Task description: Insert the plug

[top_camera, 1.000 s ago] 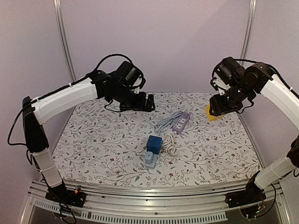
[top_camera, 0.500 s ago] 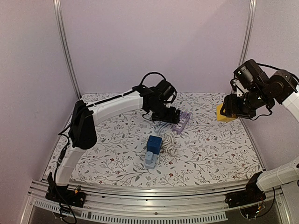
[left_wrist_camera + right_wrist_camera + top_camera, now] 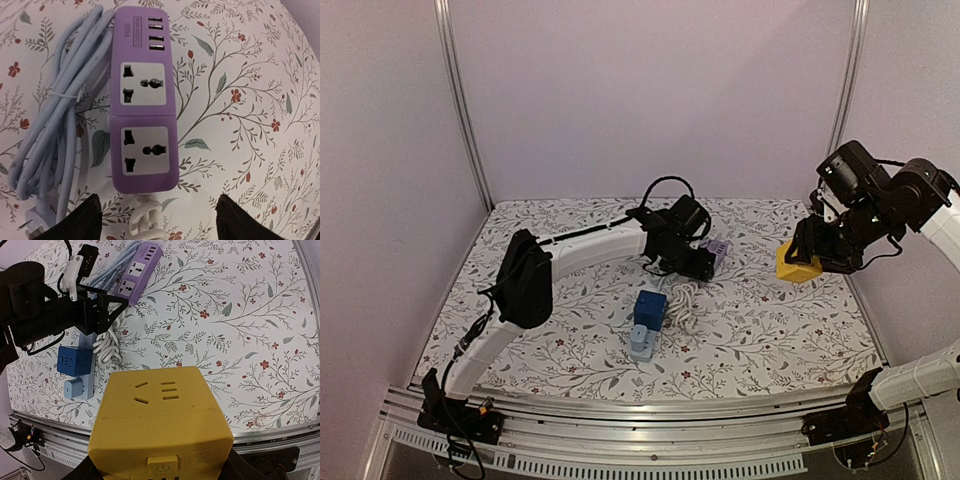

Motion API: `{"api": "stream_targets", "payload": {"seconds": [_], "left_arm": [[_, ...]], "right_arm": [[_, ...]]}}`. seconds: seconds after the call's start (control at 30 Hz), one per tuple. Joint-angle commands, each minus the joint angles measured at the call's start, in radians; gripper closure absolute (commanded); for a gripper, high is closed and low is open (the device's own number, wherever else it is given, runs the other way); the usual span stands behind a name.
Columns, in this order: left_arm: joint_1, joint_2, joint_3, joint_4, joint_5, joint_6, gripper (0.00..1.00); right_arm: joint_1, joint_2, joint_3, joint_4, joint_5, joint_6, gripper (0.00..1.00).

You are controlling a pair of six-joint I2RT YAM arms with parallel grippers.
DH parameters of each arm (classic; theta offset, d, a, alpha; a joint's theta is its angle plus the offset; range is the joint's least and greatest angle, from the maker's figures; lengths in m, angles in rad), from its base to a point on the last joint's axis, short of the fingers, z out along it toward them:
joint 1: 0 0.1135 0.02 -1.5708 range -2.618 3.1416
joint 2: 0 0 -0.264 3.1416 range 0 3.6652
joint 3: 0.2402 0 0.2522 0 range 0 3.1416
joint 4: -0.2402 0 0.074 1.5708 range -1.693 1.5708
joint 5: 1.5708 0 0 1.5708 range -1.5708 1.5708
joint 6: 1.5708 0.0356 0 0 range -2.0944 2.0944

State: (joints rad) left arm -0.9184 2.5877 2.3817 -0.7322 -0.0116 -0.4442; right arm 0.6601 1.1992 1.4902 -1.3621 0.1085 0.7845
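Left gripper [image 3: 157, 200] poised at purple power strip [image 3: 143, 100]; right gripper [image 3: 810, 258] holds yellow socket cube [image 3: 160, 425].
Left jaws stand wide, gripping nothing. The strip lies flat at 12 o'clock, its near end just beside the fingertips; the plug [image 3: 32, 227] lies at 8 o'clock.

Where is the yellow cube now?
Top view, right side: the yellow cube is held above the table by the right gripper, right of the purple power strip.

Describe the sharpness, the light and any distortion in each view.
Left wrist: purple power strip sharp, evenly lit, no glare. Right wrist: yellow cube socket close, slightly soft; table edge bows from the wide lens. Top external: soft even light, faint shadows.
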Motion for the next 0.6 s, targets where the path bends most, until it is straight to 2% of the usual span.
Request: {"api": "stream_targets", "payload": {"seconds": [0.0,0.1,0.43,0.57], "left_arm": [[-0.014,0.045,0.042,0.061,-0.033,0.044,0.23],[-0.016,0.070,0.053,0.085,-0.044,0.063,0.27],[-0.013,0.139,0.089,0.123,-0.076,0.110,0.30],[-0.013,0.162,0.104,0.133,-0.079,0.110,0.34]], "right_arm": [[-0.002,-0.033,-0.016,-0.120,-0.040,0.043,1.00],[-0.001,-0.038,-0.028,-0.119,-0.047,0.050,1.00],[-0.001,-0.047,-0.050,-0.108,-0.070,0.061,1.00],[-0.002,-0.058,-0.065,-0.100,-0.081,0.074,1.00]]}}
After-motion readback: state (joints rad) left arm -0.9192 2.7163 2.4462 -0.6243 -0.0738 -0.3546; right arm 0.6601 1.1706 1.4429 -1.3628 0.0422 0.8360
